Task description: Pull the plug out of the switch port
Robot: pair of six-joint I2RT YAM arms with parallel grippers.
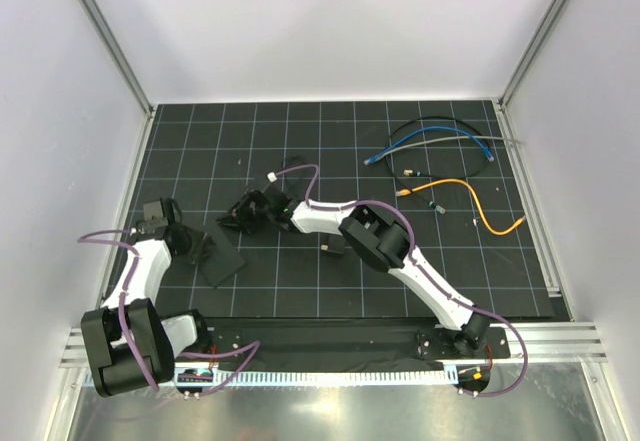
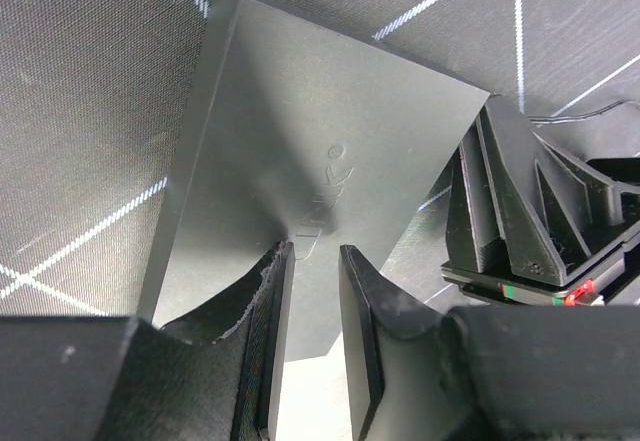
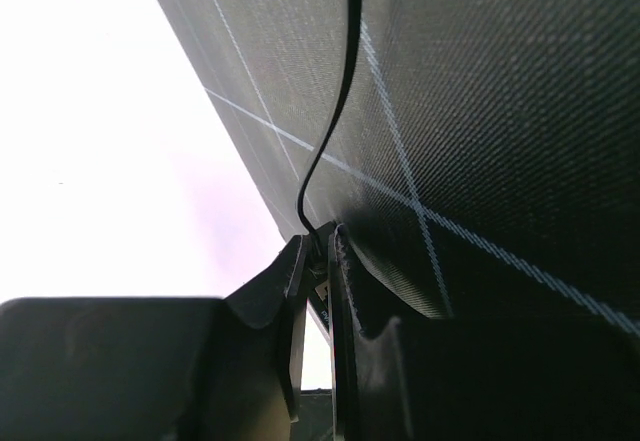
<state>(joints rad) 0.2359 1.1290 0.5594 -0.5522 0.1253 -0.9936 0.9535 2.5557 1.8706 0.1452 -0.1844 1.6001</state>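
Observation:
The switch (image 2: 300,151) is a flat matte-black box lying on the gridded mat; in the top view the switch (image 1: 222,261) sits at the left. My left gripper (image 2: 312,261) hovers right over its top face, its fingers a narrow gap apart with nothing between them; the left gripper (image 1: 203,250) is at the switch's left end. My right gripper (image 3: 318,246) is shut on a small plug (image 3: 323,264), whose thin black cable (image 3: 338,101) runs away over the mat. The right gripper (image 1: 235,215) is just past the switch's far corner. The sockets are hidden.
A black cable loop (image 1: 440,126), blue cables (image 1: 430,139) and an orange cable (image 1: 480,206) lie at the back right. A white connector (image 1: 272,178) and a small black block (image 1: 331,248) are near the right forearm. White walls enclose the mat.

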